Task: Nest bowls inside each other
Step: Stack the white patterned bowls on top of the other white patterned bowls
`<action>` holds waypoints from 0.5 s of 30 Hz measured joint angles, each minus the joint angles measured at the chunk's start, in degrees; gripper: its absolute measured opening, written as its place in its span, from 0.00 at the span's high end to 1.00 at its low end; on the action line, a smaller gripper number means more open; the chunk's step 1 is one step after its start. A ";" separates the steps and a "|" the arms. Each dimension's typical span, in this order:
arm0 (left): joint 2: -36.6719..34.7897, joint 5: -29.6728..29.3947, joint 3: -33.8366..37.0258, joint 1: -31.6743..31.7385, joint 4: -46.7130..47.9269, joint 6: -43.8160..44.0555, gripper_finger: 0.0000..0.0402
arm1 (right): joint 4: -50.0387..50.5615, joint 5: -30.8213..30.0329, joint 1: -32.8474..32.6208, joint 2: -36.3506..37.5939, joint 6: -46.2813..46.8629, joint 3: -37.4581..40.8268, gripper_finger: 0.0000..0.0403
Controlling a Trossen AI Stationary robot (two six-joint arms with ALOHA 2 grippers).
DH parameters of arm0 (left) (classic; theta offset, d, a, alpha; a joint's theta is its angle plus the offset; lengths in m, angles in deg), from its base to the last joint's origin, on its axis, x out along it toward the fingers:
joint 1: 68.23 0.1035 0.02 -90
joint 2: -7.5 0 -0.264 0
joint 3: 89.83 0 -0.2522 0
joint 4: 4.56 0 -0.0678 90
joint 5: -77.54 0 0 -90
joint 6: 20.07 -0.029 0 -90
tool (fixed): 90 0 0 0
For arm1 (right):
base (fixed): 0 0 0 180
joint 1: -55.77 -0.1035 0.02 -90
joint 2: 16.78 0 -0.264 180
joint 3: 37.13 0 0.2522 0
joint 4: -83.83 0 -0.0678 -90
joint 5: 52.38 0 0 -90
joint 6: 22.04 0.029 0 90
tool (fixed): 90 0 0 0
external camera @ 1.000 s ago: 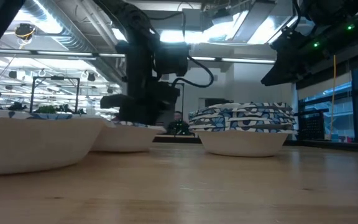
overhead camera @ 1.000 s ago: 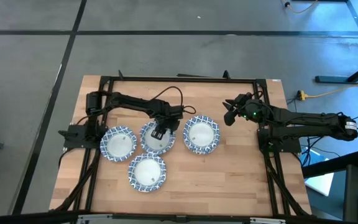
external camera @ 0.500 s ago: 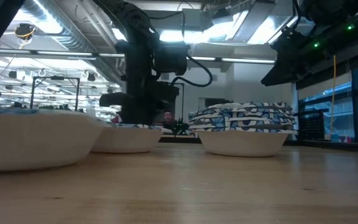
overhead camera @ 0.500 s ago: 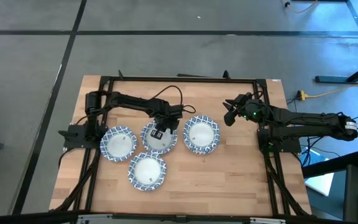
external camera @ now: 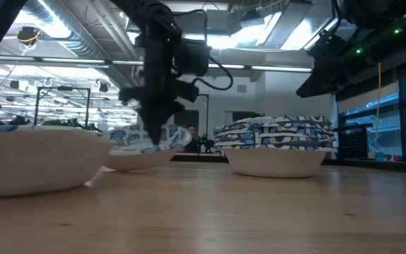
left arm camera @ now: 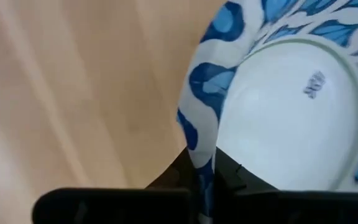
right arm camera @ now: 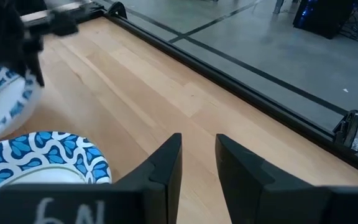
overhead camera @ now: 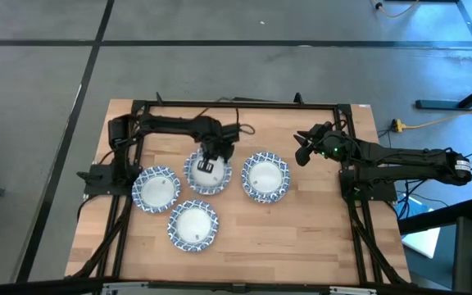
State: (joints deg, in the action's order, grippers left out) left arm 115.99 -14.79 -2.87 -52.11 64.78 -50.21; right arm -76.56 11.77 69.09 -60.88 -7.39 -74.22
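Four blue-and-white bowls show on the wooden table in the high view. One bowl (overhead camera: 156,188) sits at the left and another (overhead camera: 193,227) sits nearer the front. At the right, a third (overhead camera: 265,175) is the top of a nested stack (external camera: 273,135) of several. My left gripper (overhead camera: 211,154) is shut on the middle bowl (overhead camera: 207,174), which is tilted in the low view (external camera: 150,137). My right gripper (overhead camera: 301,150) hovers open above the table, right of the stack, with nothing between its fingers (right arm camera: 166,165). My left gripper pinches the middle bowl's patterned rim (left arm camera: 202,149) at its far side, one finger inside the bowl and one outside. The fingers come from above, pointing down. The far rim is raised and the inside tips toward the table's near edge. I cannot tell whether its base is off the table.
A black frame (overhead camera: 236,104) runs around the table's edges, with both arm bases on it. Bare wood lies along the near edge (overhead camera: 285,238) and along the far side behind the bowls (right arm camera: 166,74).
My left gripper has shut on the middle bowl's far rim and has moved toward the table's far edge and upward. The bowl, flat on the table before, now tilts with its far rim lifted and has shifted slightly toward the far edge.
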 joint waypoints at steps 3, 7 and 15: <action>-0.51 2.67 -4.37 1.40 2.91 0.00 1.00 | 0.73 -0.09 0.21 0.00 0.27 -0.01 0.76; -0.47 7.46 -11.44 2.80 5.53 1.62 1.00 | 1.68 0.09 1.18 0.00 0.29 -0.02 0.76; -0.47 21.16 -23.36 4.82 4.55 17.08 1.00 | 2.12 0.80 2.12 0.00 0.06 -0.02 0.76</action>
State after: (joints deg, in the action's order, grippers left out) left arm 115.53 6.37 -26.24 -47.30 69.33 -33.13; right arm -74.44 12.57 71.21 -60.88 -7.33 -74.25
